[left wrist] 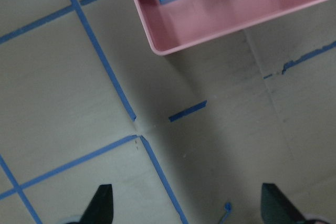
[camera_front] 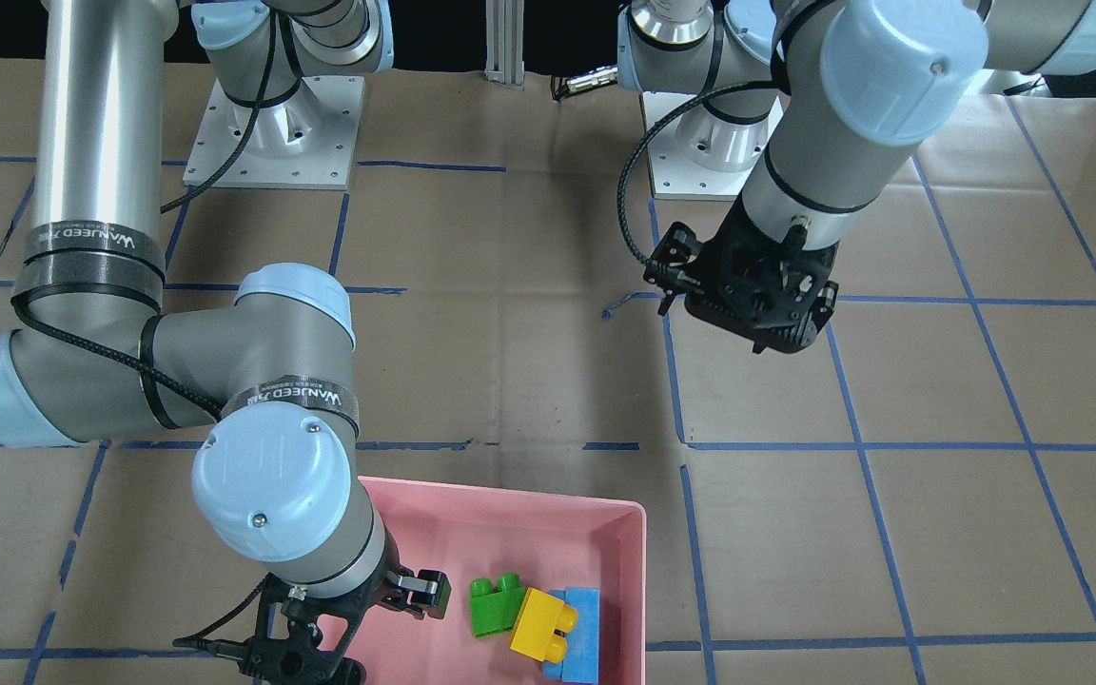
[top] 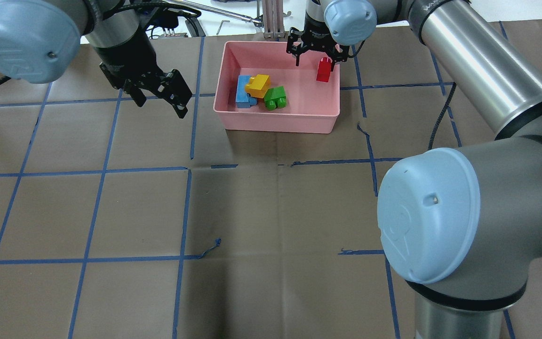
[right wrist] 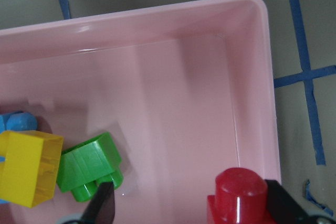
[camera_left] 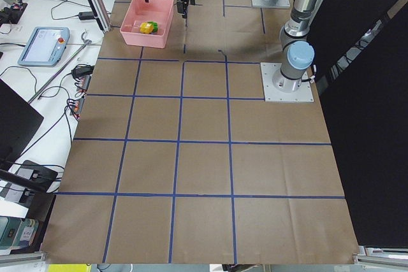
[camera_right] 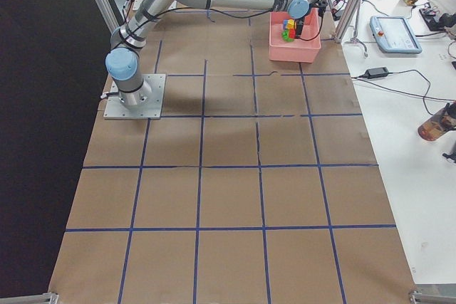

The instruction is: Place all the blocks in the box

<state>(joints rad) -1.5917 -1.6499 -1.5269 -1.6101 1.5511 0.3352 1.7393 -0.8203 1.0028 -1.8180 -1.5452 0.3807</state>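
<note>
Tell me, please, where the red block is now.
In the overhead view the red block is at the far right corner of the pink box, beside one finger of the right end effector, apart from the green block.

Light's bright & even, from overhead; shadows are soft. I get only a faint dark patch on the bench (camera_left: 204, 119) beside the box (camera_left: 143, 37) in the exterior left view. Overhead view: glare streak down the right arm (top: 478, 61) tube. Right wrist cam: white sheen on the box's far wall, hot spot on the red block (right wrist: 239, 187), which sits close to the lens & soft. Left wrist pic is slightly blurred throughout. Both side views go black on the robot's side.
</note>
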